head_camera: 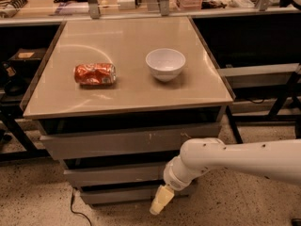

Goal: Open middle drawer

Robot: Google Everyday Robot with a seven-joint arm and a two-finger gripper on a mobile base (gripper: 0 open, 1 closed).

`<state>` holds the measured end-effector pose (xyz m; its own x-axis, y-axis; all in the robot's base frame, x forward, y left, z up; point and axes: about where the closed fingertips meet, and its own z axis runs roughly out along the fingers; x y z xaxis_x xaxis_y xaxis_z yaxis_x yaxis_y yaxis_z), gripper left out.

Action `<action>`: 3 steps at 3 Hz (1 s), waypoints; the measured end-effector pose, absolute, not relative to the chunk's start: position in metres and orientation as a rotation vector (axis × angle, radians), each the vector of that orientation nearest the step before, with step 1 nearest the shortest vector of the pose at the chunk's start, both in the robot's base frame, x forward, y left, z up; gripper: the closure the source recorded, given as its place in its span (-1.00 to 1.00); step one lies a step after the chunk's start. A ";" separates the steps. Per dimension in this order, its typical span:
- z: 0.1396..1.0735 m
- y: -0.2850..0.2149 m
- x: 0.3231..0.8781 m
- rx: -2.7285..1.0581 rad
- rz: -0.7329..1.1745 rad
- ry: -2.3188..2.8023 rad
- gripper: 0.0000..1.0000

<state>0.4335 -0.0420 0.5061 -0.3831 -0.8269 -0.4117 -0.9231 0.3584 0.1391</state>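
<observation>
Well, from the camera view I count three grey drawer fronts stacked under one table [131, 100]. The top drawer [113, 145] is the widest and tallest, with white scratches. The middle drawer [117, 174] sits just below it, plain and without a handle. The bottom drawer [113, 195] is the narrowest and lowest. None of the three shows its inside from here.

On the table I count two things, well apart from each other. One crushed red can [94, 74] lies on its side toward the left, and one white bowl [165, 64] stands upright toward the right. The bowl's inside shows plain white.

My arm [225, 158] reaches in from the right, low in front of the drawers. My gripper [160, 202] points down and to the left. It is below the right end of the middle drawer and in front of the bottom one. It is apart, but I cannot tell whether it touches either front.
</observation>
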 end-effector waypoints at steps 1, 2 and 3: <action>0.491 -0.043 0.450 -1.581 0.489 2.348 -1.00; 0.477 -0.045 0.463 -1.595 0.478 2.341 -1.00; 0.457 -0.046 0.487 -1.608 0.468 2.319 -1.00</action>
<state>0.4872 -0.0456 0.4571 -0.3413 -0.8482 -0.4051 -0.9389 0.3281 0.1042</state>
